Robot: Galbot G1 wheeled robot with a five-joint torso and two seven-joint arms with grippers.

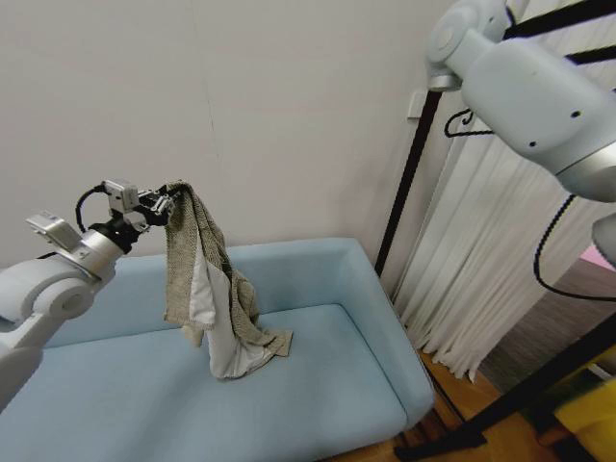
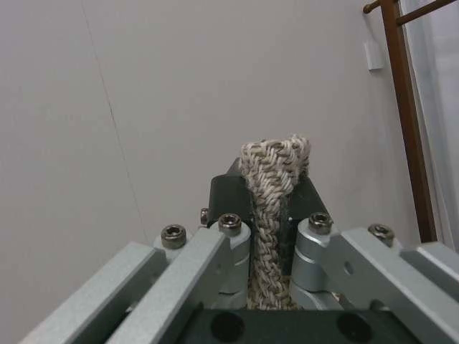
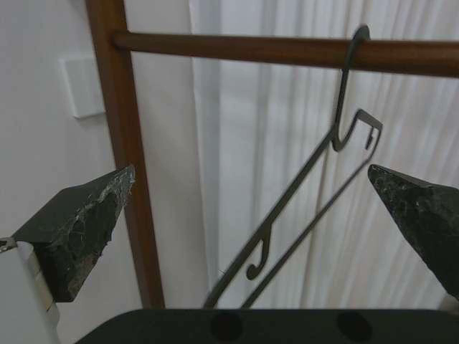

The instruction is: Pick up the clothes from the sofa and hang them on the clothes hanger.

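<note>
Middle left, the left gripper (image 1: 161,204) pinches the sweater (image 1: 207,279) above the sofa (image 1: 327,385); the right gripper (image 3: 251,172), fingers wide, faces the empty hanger (image 3: 345,93)

Beige knit garment (image 1: 207,279), white-lined, limp above pale-blue sofa (image 1: 318,385)

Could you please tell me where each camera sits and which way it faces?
Head view: on the head, looking down at the sofa; the left gripper holds up the knitted garment, and the right arm is raised by the rack.
Left wrist view: looks along the left gripper's shut fingers, clamped on the knitted garment, toward the wall.
Right wrist view: looks between the open fingers of the right gripper at the hanger on the rail.
Shared: knitted garment in head and left wrist views; rack in all.
</note>
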